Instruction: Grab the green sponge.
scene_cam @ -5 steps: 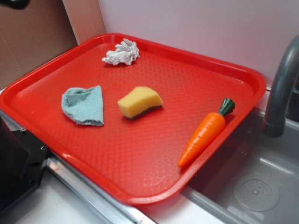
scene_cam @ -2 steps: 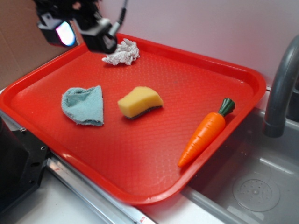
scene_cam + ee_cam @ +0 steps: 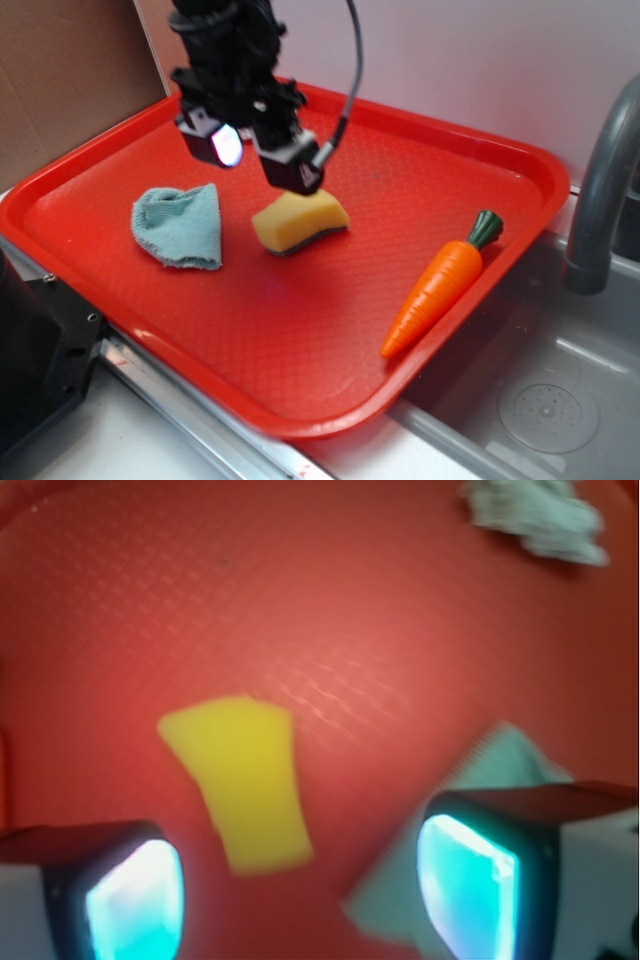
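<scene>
Black gripper [image 3: 258, 150] hangs with fingers spread wide, nothing held, above the wedge-shaped yellow foam sponge with dark green scouring face [image 3: 300, 219] mid red plastic tray [image 3: 300, 400]. Wrist view: sponge [image 3: 245, 780] sits nearer 1 finger. Best to centre over it, drop straight, avoid pale teal terry cloth [image 3: 180, 227] just beside.

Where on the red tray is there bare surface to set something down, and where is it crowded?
The widest bare patch on the tray is its near part, in front of the teal cloth and green sponge, left of the carrot. The far right corner, behind the carrot, is bare too. The left-centre is crowded: cloth, sponge and gripper above; the wrist view shows a white rag farther off.
</scene>
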{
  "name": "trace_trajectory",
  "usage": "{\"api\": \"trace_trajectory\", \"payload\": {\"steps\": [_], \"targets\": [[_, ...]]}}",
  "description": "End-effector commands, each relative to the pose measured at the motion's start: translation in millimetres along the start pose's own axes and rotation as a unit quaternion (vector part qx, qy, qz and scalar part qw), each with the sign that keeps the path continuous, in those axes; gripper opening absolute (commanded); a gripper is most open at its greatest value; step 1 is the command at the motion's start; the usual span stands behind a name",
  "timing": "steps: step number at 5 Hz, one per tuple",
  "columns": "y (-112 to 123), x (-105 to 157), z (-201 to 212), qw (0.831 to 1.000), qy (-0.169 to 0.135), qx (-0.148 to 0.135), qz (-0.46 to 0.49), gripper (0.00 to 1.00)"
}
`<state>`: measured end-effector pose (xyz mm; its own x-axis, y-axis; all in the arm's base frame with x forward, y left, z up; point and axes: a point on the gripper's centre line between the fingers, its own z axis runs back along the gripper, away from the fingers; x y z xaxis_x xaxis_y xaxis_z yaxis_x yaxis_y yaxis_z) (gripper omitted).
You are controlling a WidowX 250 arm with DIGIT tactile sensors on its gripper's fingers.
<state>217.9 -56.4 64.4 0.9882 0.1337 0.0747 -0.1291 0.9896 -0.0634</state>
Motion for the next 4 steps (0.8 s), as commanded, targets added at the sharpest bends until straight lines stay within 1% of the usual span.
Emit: {"api": "trace_trajectory", "payload": {"steps": [1,2,3,4], "targets": [[-13.5,8.0,-36.1,0.994,0.026,-0.093,-0.051,1.0],[-16.8,5.0,-40.9,0.997,0.027,-0.055,-0.042,1.0],[-16.1,3.6,-36.4,0.999,0.017,-0.029,-0.037,0.0],[-17.7,1.9,-34.1,0.999,0.015,-0.015,-0.032,0.0]]}}
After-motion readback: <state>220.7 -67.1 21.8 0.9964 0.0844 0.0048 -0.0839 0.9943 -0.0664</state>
